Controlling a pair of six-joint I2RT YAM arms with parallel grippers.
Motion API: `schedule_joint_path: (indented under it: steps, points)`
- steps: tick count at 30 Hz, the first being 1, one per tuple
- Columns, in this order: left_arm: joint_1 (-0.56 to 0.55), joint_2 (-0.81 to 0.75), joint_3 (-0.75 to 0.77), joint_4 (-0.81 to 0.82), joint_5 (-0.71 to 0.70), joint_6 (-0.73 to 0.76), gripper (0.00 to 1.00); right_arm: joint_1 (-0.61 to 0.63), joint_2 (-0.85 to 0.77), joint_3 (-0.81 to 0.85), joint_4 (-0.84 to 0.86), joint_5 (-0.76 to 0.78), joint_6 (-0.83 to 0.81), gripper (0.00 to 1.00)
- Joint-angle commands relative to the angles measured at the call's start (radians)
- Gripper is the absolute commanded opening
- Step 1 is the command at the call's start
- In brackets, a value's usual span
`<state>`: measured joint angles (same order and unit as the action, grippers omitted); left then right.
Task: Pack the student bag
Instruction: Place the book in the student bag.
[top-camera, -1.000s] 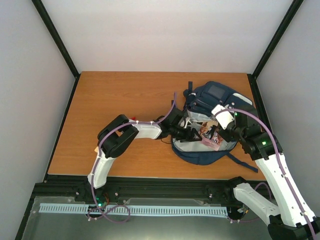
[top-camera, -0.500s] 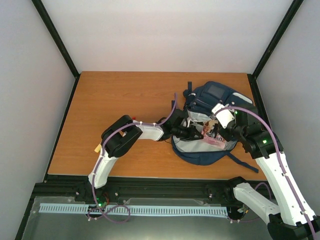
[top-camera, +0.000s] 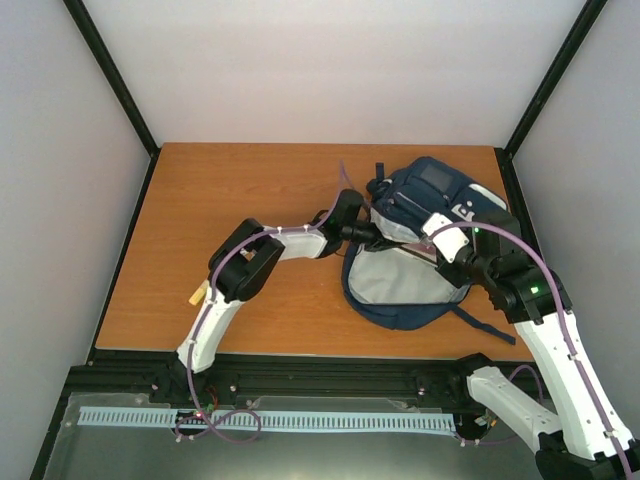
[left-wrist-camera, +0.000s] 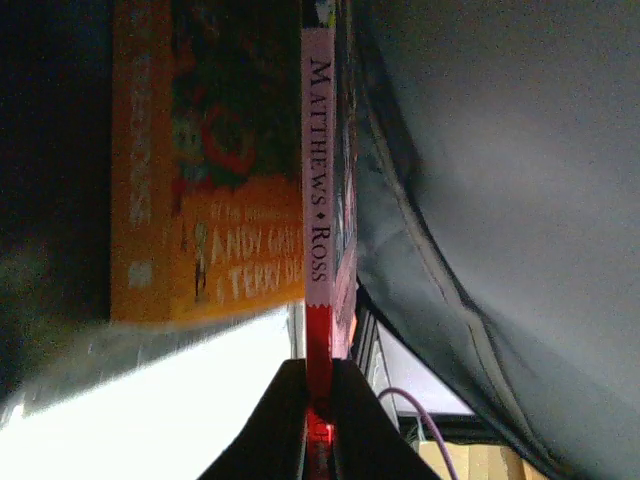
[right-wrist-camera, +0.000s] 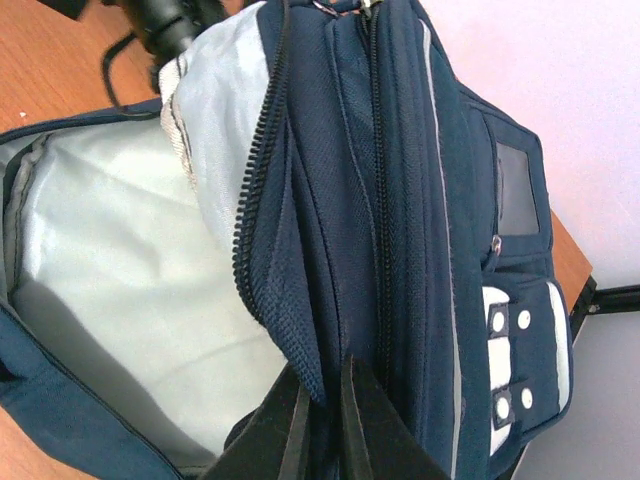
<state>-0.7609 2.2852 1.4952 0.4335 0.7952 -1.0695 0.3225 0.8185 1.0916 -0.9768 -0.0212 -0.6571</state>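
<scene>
**Navy backpack, both grippers busy**

From overhead, the student bag (top-camera: 425, 190) lies on the right side of the wooden table (top-camera: 250, 190). Its long axis runs roughly near-to-far, and its grey-lined mouth opens toward the left gripper (top-camera: 366, 232) at the rim.

Left wrist cam: jaws clamped on a thin pink-spined book (left-wrist-camera: 318, 180), with an orange book (left-wrist-camera: 210, 200) just beside it.

Right wrist cam: the right gripper (right-wrist-camera: 322, 390) is pinching the bag's navy zipper edge.

Woven cloth student bag (right-wrist-camera: 400, 200) (smooth lining), paper book (left-wrist-camera: 318, 180).
</scene>
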Motion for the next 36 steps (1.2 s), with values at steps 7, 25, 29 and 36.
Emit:
schedule_joint_path:
  steps: [7, 25, 29, 36]
  points:
    - [0.017, 0.153, 0.324, -0.220, 0.039, 0.020, 0.15, 0.001, -0.063, -0.014, 0.046, -0.102, -0.054, 0.03]
    - [0.011, -0.320, -0.253, -0.265, -0.102, 0.149, 0.63, 0.001, -0.077, -0.196, 0.104, -0.003, -0.075, 0.03]
    - [0.007, -0.448, -0.424, -0.276, -0.107, 0.183, 0.65, 0.001, -0.045, -0.257, 0.114, 0.009, -0.126, 0.03]
    - [0.007, -0.585, -0.549, -0.453, -0.192, 0.323, 0.65, 0.001, 0.011, -0.316, 0.085, -0.064, -0.223, 0.08]
